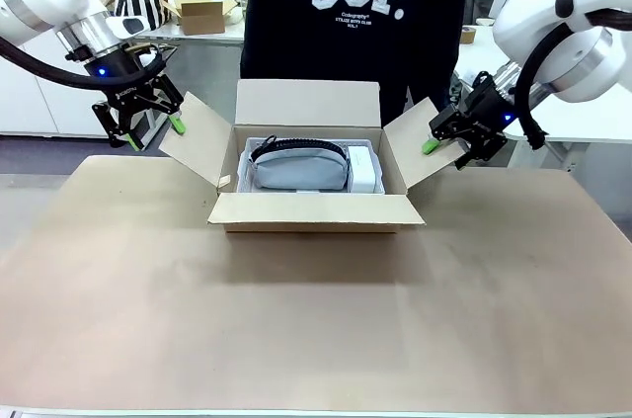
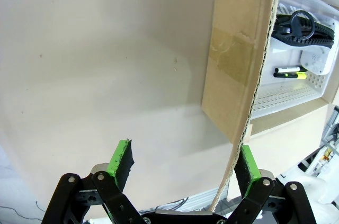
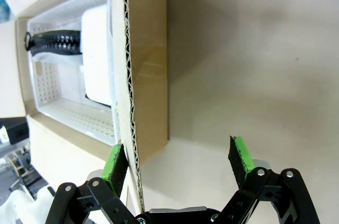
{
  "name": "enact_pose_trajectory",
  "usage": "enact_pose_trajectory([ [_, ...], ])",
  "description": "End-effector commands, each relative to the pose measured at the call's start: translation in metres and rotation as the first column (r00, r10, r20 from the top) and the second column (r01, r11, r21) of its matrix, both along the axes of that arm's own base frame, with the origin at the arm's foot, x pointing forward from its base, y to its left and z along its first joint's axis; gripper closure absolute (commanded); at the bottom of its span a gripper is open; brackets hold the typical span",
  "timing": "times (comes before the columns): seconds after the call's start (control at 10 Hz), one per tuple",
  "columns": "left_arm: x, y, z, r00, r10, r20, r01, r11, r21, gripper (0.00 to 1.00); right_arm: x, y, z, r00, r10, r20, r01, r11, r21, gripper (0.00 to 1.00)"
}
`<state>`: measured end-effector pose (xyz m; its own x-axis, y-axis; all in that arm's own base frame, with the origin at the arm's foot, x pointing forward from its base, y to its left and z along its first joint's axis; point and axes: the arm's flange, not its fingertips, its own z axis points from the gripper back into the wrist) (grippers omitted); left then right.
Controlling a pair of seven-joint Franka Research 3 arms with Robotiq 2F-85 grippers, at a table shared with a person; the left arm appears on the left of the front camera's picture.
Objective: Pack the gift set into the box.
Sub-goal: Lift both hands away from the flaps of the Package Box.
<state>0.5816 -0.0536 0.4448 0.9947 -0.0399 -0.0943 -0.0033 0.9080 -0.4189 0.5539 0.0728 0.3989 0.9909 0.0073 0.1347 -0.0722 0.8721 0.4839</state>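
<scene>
Gift set (image 1: pixel 296 167): one, inside one box (image 1: pixel 314 212) with four flaps (image 1: pixel 307 102) spread.

Box (image 1: pixel 314 212) mouth is found open above; sides are barred by splayed flaps (image 1: pixel 197 136); interior is filled by gift set (image 1: pixel 296 169).

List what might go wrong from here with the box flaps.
1. The left pincer is open with the edge of the left flap by one pad; closing there may slip off or crease it.
2. The right pincer stands likewise at the right flap; uneven pushes could slide the box.
3. The gift set seems to sit high, so folded flaps may press on it.
</scene>
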Motion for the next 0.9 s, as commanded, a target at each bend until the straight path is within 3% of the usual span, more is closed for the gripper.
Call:
enact_pose_trajectory([
  [0.0, -0.019, 0.013, 0.036, 0.997, -0.04, 0.072, 0.044, 0.997, -0.057, 0.0, -0.022, -0.007, 0.028, 0.998, 0.043, 0.054, -0.048, 0.995, 0.093, 0.0],
  [0.2, -0.082, 0.056, 0.109, 0.981, -0.007, 0.192, 0.054, 0.969, -0.24, 0.0, -0.102, -0.049, 0.087, 0.984, 0.15, 0.095, -0.171, 0.942, 0.287, 0.0],
  [0.4, -0.141, 0.093, 0.131, 0.957, -0.099, 0.273, 0.22, 0.861, -0.459, 0.0, -0.173, -0.103, 0.109, 0.98, 0.192, 0.053, -0.194, 0.857, 0.478, 0.0],
  [0.5, -0.161, 0.112, 0.129, 0.946, -0.095, 0.31, 0.267, 0.77, -0.579, 0.0, -0.201, -0.138, 0.111, 0.974, 0.215, 0.066, -0.21, 0.765, 0.609, 0.0],
  [0.7, -0.175, 0.142, 0.107, 0.926, 0.02, 0.378, 0.291, 0.6, -0.745, 0.0, -0.224, -0.207, 0.092, 0.982, 0.124, 0.143, -0.188, 0.536, 0.823, 0.0],
  [0.8, -0.167, 0.15, 0.093, 0.928, 0.062, 0.367, 0.253, 0.618, -0.745, 0.0, -0.219, -0.224, 0.083, 0.985, 0.039, 0.171, -0.171, 0.433, 0.885, 0.0],
])
